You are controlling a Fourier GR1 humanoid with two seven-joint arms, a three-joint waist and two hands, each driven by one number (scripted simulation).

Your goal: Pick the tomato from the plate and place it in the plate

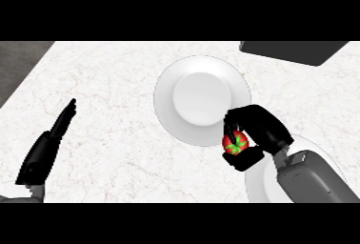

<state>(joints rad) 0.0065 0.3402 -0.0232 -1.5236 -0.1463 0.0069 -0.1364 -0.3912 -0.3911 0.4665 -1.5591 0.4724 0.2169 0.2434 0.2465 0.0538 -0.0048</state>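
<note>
A red tomato (234, 143) with a green stalk sits in my right hand (259, 127), whose fingers and thumb curl round it. The hand holds it over the near right rim of a large white plate (202, 97) at the counter's middle. A second white plate (262, 183) lies at the lower right, mostly hidden under my right forearm. My left hand (53, 138) rests at the left with straight fingers, holding nothing.
A dark grey object (295, 50) lies at the counter's far right corner. The white marble counter (112, 109) ends at the left in a slanted edge, with dark floor (17, 62) beyond it.
</note>
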